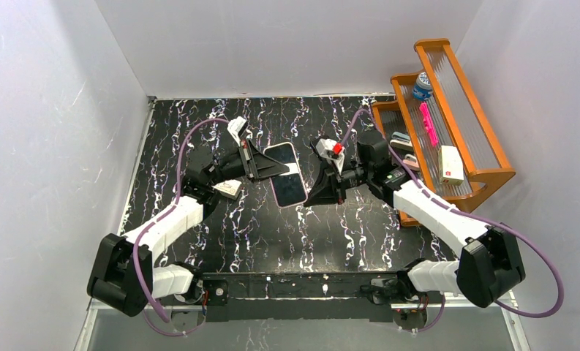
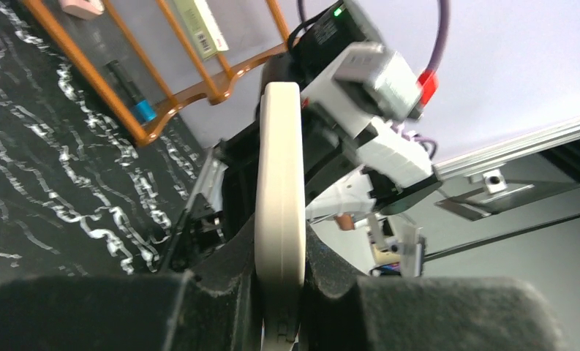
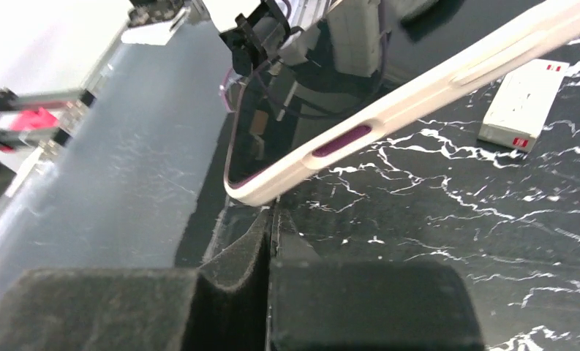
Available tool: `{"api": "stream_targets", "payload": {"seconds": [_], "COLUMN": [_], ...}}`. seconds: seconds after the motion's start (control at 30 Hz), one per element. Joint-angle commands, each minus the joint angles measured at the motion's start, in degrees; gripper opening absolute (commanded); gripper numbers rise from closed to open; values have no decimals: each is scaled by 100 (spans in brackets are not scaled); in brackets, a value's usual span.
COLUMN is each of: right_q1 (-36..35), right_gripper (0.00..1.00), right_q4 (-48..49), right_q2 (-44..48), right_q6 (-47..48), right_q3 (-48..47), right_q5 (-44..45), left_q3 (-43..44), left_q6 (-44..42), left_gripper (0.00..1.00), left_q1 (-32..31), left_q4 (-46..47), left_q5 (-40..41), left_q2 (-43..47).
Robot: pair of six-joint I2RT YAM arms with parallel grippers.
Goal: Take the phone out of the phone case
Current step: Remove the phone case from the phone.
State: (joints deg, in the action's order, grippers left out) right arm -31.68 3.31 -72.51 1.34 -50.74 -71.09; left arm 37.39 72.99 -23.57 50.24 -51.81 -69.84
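The phone [image 1: 287, 173] with a dark glossy screen sits in a cream phone case and is held above the table, screen up. My left gripper [image 1: 266, 170] is shut on the case's left long edge; in the left wrist view the case [image 2: 280, 212] stands edge-on between the black pads. My right gripper [image 1: 314, 196] is shut and empty, its tips touching the case's near right corner [image 3: 265, 191] from below. A purple side button [image 3: 341, 140] shows on the case edge.
An orange wooden rack [image 1: 484, 172] at the right holds a bottle [image 1: 421, 85], a pink pen [image 1: 427, 123] and a white box [image 1: 452, 164]. A small white box [image 1: 228, 189] lies on the black marbled table under my left arm.
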Motion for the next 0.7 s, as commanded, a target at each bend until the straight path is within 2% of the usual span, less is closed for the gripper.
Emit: {"api": "stream_targets", "payload": {"seconds": [0.0, 0.27, 0.33, 0.43, 0.53, 0.6, 0.67], "right_q1": [-213, -275, -275, -269, -274, -275, -270], "right_gripper": [1, 2, 12, 35, 47, 57, 62], "right_q4": [-318, -895, -647, -105, 358, 351, 337], "right_q2": [60, -106, 21, 426, 768, 841, 845], "right_q6": [1463, 1681, 1304, 848, 382, 248, 130], "right_q3": [-226, -594, -468, -95, 139, 87, -8], "right_q5": [217, 183, 174, 131, 297, 281, 244], "left_q3": [489, 485, 465, 454, 458, 470, 463], "left_q6": [725, 725, 630, 570, 496, 438, 360], "left_gripper": [0, 0, 0, 0, 0, 0, 0], "left_q1": [-16, -16, -16, -16, -16, -16, -16], "left_q4": [346, 346, 346, 346, 344, 340, 338], "left_q5": [23, -26, -6, -9, -65, -125, -189], "left_q2": [189, 312, 306, 279, 299, 325, 354]}}
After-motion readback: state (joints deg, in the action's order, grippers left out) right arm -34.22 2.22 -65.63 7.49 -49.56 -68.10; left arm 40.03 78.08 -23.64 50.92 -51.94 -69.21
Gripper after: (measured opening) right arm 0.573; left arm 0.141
